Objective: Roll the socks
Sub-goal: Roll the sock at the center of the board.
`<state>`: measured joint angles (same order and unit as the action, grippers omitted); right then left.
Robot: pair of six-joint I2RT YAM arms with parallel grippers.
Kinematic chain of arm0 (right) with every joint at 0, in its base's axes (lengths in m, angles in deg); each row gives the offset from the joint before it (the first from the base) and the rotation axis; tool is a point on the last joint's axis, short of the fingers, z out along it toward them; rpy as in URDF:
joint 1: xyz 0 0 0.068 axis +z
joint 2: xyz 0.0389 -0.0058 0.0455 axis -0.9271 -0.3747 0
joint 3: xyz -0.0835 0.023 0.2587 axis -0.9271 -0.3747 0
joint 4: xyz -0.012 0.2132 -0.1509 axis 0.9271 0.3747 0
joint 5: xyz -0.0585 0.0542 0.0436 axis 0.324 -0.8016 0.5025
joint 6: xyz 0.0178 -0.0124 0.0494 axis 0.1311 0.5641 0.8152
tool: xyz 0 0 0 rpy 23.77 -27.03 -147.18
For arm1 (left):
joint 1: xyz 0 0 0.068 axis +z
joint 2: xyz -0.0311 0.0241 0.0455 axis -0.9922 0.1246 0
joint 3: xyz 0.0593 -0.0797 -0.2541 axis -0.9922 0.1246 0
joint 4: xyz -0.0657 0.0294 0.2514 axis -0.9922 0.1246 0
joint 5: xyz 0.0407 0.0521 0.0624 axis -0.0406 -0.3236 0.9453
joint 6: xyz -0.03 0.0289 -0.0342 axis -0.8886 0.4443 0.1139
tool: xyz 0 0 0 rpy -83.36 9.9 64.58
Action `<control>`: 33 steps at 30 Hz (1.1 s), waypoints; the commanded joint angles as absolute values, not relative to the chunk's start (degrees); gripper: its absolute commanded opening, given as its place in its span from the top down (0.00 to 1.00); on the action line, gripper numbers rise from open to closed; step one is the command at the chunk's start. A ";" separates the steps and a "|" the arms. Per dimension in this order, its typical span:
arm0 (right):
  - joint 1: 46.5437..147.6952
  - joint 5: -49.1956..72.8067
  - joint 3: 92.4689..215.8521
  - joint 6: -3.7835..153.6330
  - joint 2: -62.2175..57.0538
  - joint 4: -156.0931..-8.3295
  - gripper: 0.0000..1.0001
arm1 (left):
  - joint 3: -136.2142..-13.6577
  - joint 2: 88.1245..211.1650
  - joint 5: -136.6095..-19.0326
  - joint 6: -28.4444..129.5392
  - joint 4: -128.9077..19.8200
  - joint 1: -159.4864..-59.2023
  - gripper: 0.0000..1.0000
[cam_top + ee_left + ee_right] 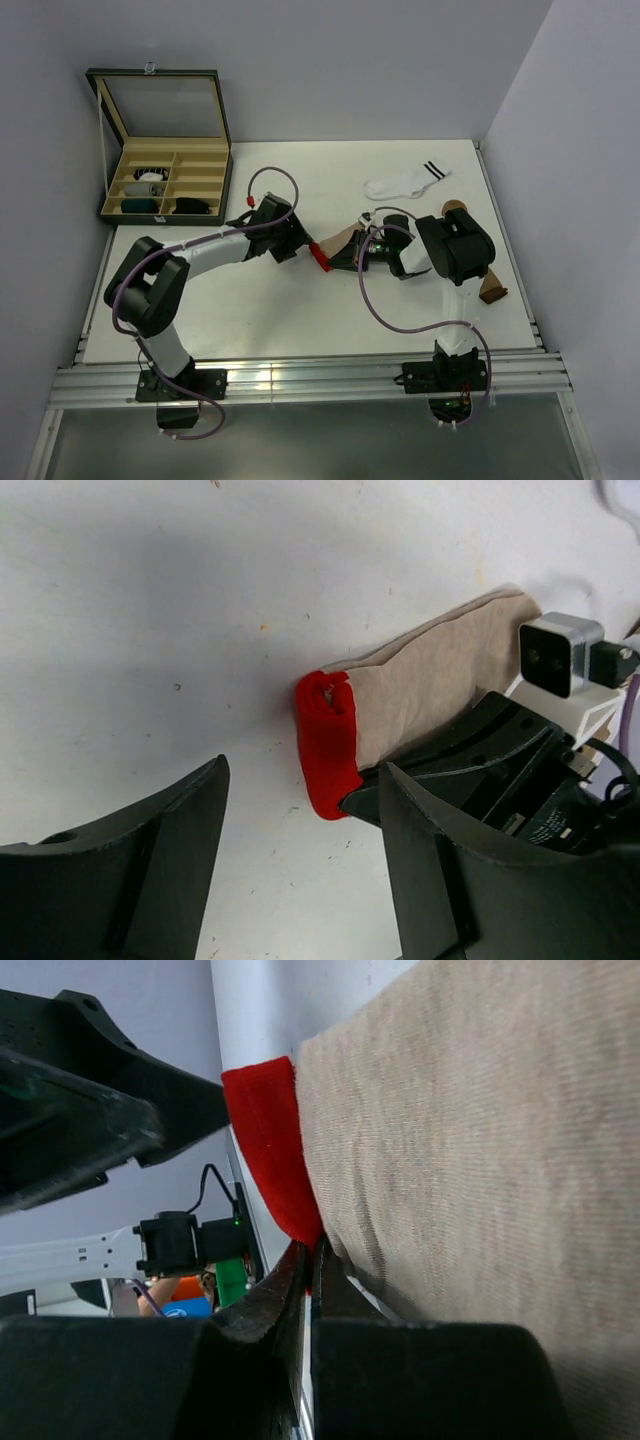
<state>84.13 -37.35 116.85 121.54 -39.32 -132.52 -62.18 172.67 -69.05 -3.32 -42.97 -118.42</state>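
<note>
Beige sock (440, 680) inside right gripper (309, 1257)

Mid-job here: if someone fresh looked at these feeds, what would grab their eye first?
The beige sock in the middle of the table, its bright red end pinched in the shut right end effector, the open left end effector hovering beside it. Then the black-striped white sock far right and the open compartment case far left.

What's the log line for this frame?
left tool: open, by red cuff | right tool: shut on beige sock | sock: partly rolled
</note>
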 commanded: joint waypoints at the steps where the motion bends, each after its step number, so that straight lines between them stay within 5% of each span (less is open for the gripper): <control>1: 83.90 -35.67 117.81 118.40 -39.45 -125.28 1.00 | -64.90 175.04 -70.44 -3.35 -44.97 -119.41 0.34; 10: 83.81 -34.43 118.96 116.72 -40.06 -121.13 1.00 | -68.86 180.58 -69.82 -3.00 -42.34 -120.11 0.43; 24: 84.08 -28.81 119.40 109.87 -34.37 -113.22 0.99 | -71.76 186.74 -69.82 1.04 -34.52 -120.11 0.83; 33: 89.16 -9.05 120.71 96.77 -19.53 -95.58 0.66 | -75.80 189.29 -68.15 5.87 -29.60 -120.29 0.94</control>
<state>87.06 -22.22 119.85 104.36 -25.81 -105.72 -74.91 186.64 -70.90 1.83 -36.08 -119.99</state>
